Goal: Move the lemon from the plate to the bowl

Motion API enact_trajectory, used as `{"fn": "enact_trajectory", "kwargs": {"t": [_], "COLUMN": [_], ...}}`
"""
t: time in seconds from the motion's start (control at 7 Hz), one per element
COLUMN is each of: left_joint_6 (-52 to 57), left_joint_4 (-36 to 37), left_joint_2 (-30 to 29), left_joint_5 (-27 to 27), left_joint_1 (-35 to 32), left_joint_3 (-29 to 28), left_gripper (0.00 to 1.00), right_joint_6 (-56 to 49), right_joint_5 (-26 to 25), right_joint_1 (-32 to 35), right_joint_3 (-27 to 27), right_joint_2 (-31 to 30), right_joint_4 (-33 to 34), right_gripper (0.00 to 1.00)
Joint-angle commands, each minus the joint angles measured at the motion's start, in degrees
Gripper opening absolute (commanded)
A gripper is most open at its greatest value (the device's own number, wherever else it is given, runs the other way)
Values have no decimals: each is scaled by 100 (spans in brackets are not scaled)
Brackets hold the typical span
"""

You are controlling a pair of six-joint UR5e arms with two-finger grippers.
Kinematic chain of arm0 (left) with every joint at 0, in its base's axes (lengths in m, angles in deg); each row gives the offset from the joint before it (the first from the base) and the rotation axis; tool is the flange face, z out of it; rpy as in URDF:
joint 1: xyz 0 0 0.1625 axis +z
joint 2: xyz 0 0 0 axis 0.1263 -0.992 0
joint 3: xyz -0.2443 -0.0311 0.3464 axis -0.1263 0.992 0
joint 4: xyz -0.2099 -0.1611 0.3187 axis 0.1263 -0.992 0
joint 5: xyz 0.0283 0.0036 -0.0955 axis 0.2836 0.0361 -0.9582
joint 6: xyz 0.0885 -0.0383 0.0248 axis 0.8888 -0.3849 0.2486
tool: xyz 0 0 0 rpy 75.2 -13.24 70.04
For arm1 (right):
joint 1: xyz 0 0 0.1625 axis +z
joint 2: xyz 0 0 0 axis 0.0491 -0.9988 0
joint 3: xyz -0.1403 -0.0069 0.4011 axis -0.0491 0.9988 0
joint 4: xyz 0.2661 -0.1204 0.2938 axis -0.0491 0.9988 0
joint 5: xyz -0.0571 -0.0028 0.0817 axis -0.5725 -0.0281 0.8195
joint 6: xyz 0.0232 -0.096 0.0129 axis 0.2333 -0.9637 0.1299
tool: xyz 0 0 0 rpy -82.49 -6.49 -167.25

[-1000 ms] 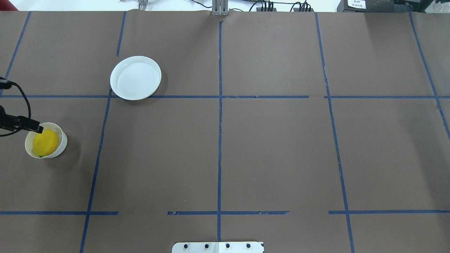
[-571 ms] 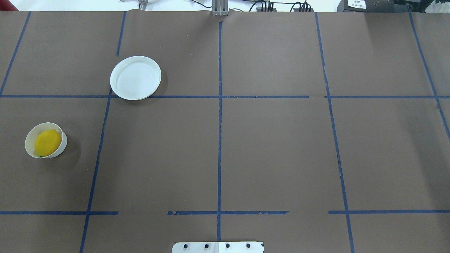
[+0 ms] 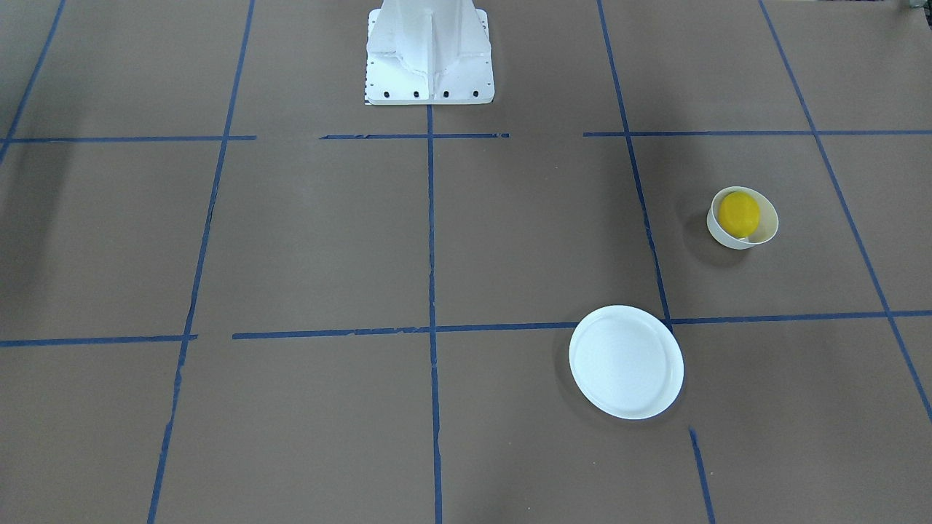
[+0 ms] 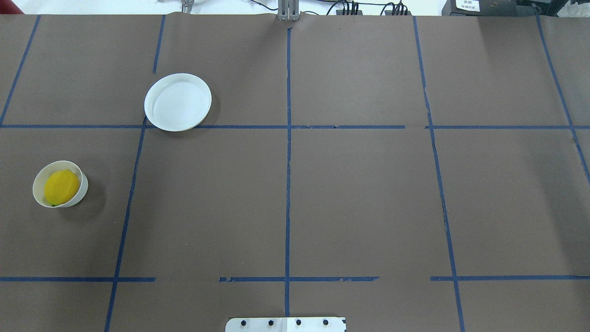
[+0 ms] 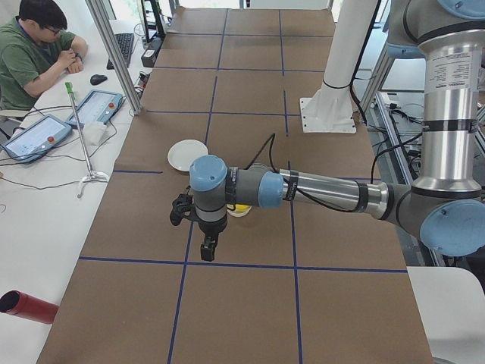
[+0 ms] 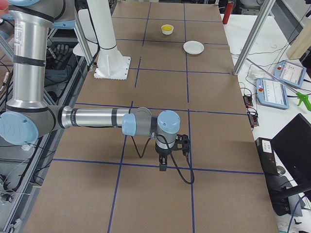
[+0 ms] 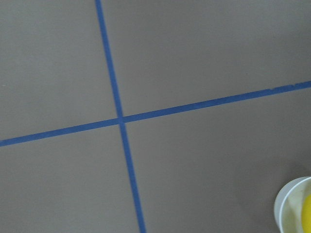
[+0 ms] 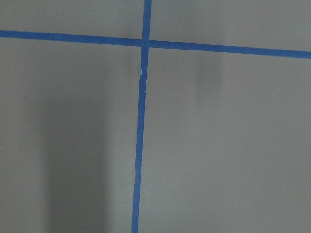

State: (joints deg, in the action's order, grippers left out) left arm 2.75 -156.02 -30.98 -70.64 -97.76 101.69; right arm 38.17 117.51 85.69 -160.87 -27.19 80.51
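Note:
The yellow lemon [image 4: 61, 186] lies inside the small off-white bowl [image 4: 84, 185] at the table's left side; both also show in the front view, lemon [image 3: 739, 212] in bowl [image 3: 737, 240]. The white plate [image 4: 177, 102] is empty, farther back and to the right [image 3: 626, 362]. The left wrist view catches the bowl's rim [image 7: 287, 204] at its bottom right corner. My left gripper [image 5: 207, 249] hangs over the table just beside the bowl; I cannot tell if it is open. My right gripper [image 6: 163, 166] hangs over bare table far from both; I cannot tell its state.
Blue tape lines grid the brown table cover. The robot's white base [image 3: 429, 65] stands at the near middle edge. An operator [image 5: 34, 53] sits at a side bench with tablets [image 5: 97, 106], and a red cylinder [image 5: 26, 307] lies there.
The left gripper, at the bowl's left rim a second ago, has pulled away out of the overhead view. The lemon stays in the bowl.

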Motion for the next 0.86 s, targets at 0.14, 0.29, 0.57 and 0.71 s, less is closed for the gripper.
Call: {"fn": "enact_trajectory", "kwargs": {"t": [0.14,0.29,0.57,0.71], "left_joint_6": [295,303,295,277], "left_joint_4": [129,120,111,111], "left_joint_2": [287,278,269,260], "left_joint_5": [-695,-696,-687,-696], "left_joint_1": [-222,-222,-222,-222], "left_joint_3": [49,66,84,93], "left_gripper": [100,100,100,100], "right_joint_6": [0,0,0,0], "right_joint_5": [0,0,0,0], "right_joint_1": [0,0,0,0], "right_joint_3": [-3,-3,-3,-3], "right_joint_2": [-2,-2,7,-1], "right_joint_4": [0,0,0,0], "right_gripper": [100,100,100,100]}}
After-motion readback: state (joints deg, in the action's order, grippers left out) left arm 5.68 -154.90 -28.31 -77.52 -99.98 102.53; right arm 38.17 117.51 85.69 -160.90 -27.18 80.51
